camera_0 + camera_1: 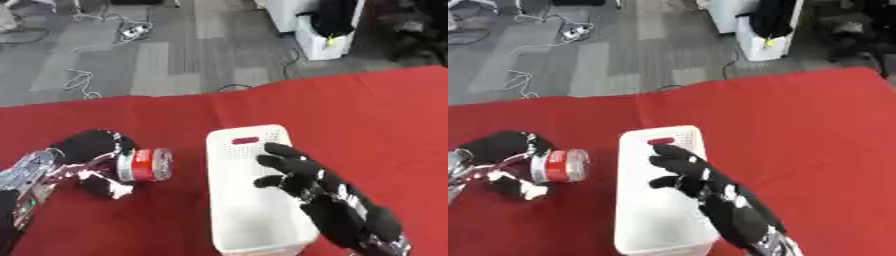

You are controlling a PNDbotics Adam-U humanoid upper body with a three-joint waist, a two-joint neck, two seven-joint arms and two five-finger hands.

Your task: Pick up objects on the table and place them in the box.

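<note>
Because the job is to put things into the box, the left hand (87,152) at the lower left of the frame has its fingers and thumb curled round a bottle (145,164). It is a small clear plastic bottle with a red band and a clear end, and it lies on its side in the hand, with the clear end pointing toward the box. It is just beside the box, a little to its left, and it looks lifted just off the red table cloth (367,115), though I cannot be sure.

At the lower middle of the frame sits the white box (245,137). It is long, with little holes in its walls and a slot for a handle at its far end. The right hand (302,177) comes in from the lower right and rests over the box with its fingers spread wide and holding nothing. I think it is there to keep the box from sliding while the bottle goes in.

Nothing shows inside the box, but the right hand hides part of it, so I cannot tell if something lies under it.
</note>
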